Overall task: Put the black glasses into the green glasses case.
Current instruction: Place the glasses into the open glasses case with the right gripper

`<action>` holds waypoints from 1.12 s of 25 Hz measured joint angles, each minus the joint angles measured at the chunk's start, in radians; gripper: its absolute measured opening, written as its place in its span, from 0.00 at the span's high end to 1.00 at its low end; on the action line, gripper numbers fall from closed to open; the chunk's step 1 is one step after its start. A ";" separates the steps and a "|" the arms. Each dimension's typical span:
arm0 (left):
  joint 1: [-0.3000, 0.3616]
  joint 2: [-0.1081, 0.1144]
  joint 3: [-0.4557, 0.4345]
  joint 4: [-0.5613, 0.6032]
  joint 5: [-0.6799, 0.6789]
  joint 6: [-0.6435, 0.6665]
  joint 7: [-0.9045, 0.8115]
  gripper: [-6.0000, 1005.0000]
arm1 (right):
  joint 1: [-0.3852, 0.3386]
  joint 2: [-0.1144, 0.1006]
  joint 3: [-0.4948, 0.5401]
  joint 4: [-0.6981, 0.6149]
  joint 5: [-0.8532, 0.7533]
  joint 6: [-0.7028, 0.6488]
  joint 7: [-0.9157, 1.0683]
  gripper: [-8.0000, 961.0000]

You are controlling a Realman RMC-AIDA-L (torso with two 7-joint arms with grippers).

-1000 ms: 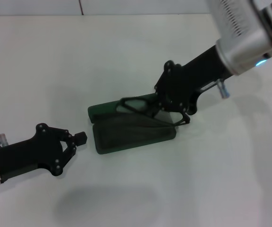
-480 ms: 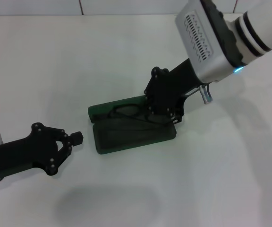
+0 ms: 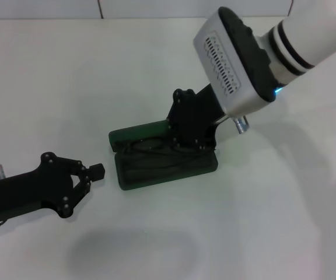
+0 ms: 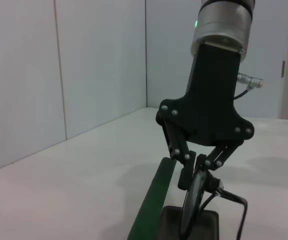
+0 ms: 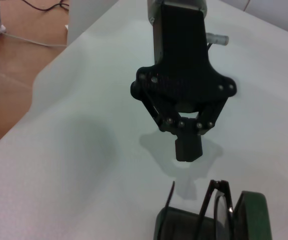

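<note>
On the white table (image 3: 51, 81), near its middle, the case (image 3: 156, 170) lies open: tray flat toward the robot, lid (image 3: 134, 133) standing up along the far edge. The glasses (image 3: 150, 146) are inside the tray, close against the lid, frame visible as thin black loops (lenses hard to make out from the head view).

Right gripper (image 3: 188, 143) is down over the right end of the case, directly above the glasses. From the left wrist view the right gripper (image 4: 199, 182) has its fingers drawn close together around the frame; the glasses (image 4: 193, 205) hang on edge between them, lower rim at the tray lining. Jaws nearly closed, gripping the glasses.

Left gripper (image 3: 98, 171) sits low over the table to the left of the case, just beside its left end, not touching it. In the right wrist view the left gripper (image 5: 188, 150) shows its fingertips pressed together with nothing between them (shadow on the table beneath, so it is lifted clear of the surface).

Right wrist view also shows the glasses (image 5: 216, 205) upright in the tray with the green lid (image 5: 254, 220) next to them.
</note>
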 joint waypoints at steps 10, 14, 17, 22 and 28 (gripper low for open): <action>0.005 -0.001 -0.001 0.000 0.006 0.008 0.002 0.96 | 0.000 0.000 -0.045 0.001 0.023 0.044 0.000 0.88; 0.006 -0.001 -0.001 0.000 0.012 0.009 0.003 0.96 | 0.000 0.000 -0.046 0.007 0.045 0.047 0.000 0.88; 0.007 -0.001 0.000 0.000 0.013 0.010 0.003 0.96 | -0.005 0.000 -0.047 0.002 0.053 0.053 0.000 0.88; 0.007 0.000 0.000 0.000 0.021 0.010 0.005 0.96 | -0.009 0.000 -0.068 0.001 0.057 0.081 0.025 0.87; 0.010 -0.002 0.000 0.000 0.025 0.021 0.006 0.96 | -0.012 0.000 -0.084 0.000 0.049 0.089 0.035 0.87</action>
